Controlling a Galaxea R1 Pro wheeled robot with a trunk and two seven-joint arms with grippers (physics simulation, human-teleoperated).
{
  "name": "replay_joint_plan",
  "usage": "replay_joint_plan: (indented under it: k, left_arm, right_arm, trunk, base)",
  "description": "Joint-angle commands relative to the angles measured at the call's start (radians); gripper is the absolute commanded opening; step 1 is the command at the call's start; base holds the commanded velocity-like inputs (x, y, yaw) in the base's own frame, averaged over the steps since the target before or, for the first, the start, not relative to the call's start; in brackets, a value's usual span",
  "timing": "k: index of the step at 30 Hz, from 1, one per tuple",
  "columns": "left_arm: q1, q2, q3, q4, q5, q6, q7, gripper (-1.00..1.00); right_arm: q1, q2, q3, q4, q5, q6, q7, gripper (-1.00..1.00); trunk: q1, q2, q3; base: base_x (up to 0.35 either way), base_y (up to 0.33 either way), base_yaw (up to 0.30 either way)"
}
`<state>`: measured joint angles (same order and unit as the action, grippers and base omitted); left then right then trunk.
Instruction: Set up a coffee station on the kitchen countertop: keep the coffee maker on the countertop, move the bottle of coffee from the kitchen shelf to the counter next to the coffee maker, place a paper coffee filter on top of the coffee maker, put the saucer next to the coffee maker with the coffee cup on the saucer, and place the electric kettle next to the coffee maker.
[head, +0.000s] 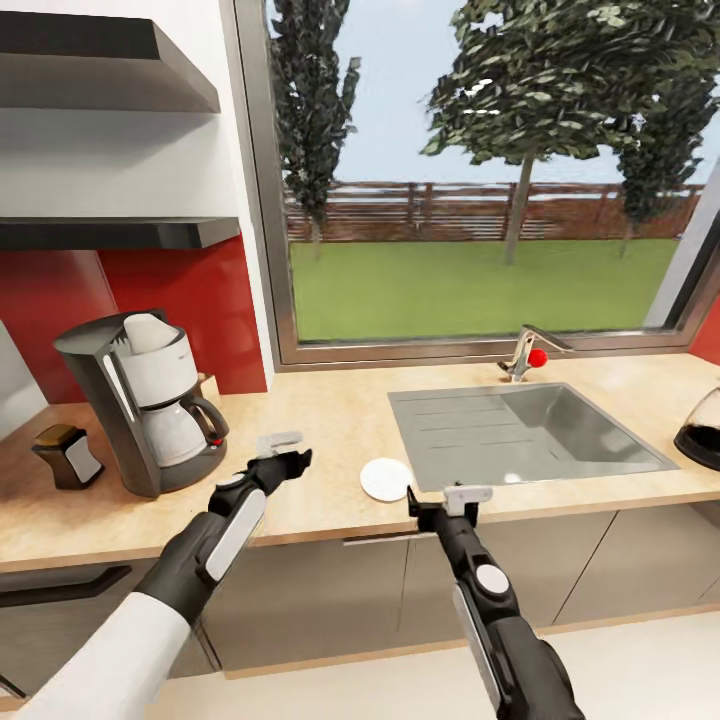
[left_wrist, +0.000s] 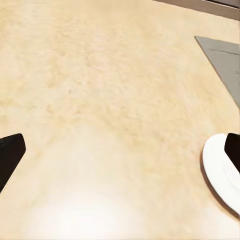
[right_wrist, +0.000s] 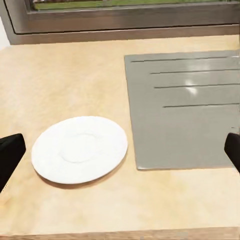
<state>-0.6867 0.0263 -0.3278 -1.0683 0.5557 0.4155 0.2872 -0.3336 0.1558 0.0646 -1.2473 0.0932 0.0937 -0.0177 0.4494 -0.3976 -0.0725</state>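
The saucer (head: 386, 479) lies flat between both open, empty grippers, nearer and just ahead-left of the right gripper (head: 441, 497), right of the left gripper (head: 286, 456).

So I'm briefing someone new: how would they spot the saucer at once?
Find the steel sink under the window. On the wooden countertop just beside its drainboard, near the front edge, lies the saucer: a flat, round, plain white disc, empty, between both grippers.
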Motion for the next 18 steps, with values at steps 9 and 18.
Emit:
replay_joint_plan:
  k: [9, 18]
  left_arm:
    - [-0.172, 0.002, 0.022, 0.195, 0.019, 0.301, -0.164, 1.00]
    - [-0.145, -0.002, 0.003, 0.199, 0.033, 0.329, -0.184, 1.00]
  right_arm:
    - [-0.048, -0.017, -0.004, -0.019, -0.220, 0.378, 0.158, 1.00]
    - [-0.053, -0.048, 0.010, -0.053, -0.226, 0.491, 0.254, 1.00]
  trunk:
    - [0.001, -0.002, -0.002]
    - [0.001, -0.002, -0.002]
  base:
    - [0.000, 0.000, 0.000]
    - [0.000, 0.000, 0.000]
